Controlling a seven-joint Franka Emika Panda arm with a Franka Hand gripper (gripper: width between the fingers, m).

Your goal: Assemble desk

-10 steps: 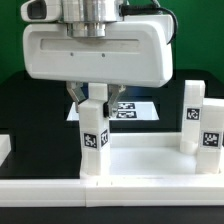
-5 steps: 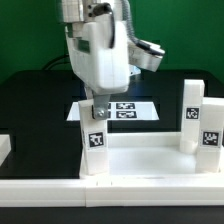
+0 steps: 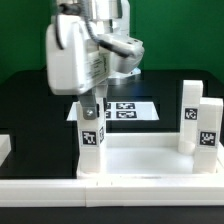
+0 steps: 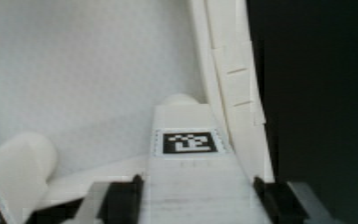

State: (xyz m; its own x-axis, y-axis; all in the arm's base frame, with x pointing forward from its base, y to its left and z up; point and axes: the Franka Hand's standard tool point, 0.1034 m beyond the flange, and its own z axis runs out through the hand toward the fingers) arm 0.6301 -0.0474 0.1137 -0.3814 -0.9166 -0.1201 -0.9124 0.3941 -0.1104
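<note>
One leg (image 3: 92, 137) pinched between my jaws (image 3: 93, 108), upright in tabletop (image 3: 140, 160) corner socket. Wrist has rotated about a quarter turn over last second, leg staying put: I judge it's screwing in. Two more legs (image 3: 191, 118) stand well off to the side of my jaws.

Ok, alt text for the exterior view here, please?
The gripper is closed on an upright tagged leg at the white tabletop's corner on the exterior view's left. Two more tagged legs stand at the exterior view's right; the marker board lies behind.
</note>
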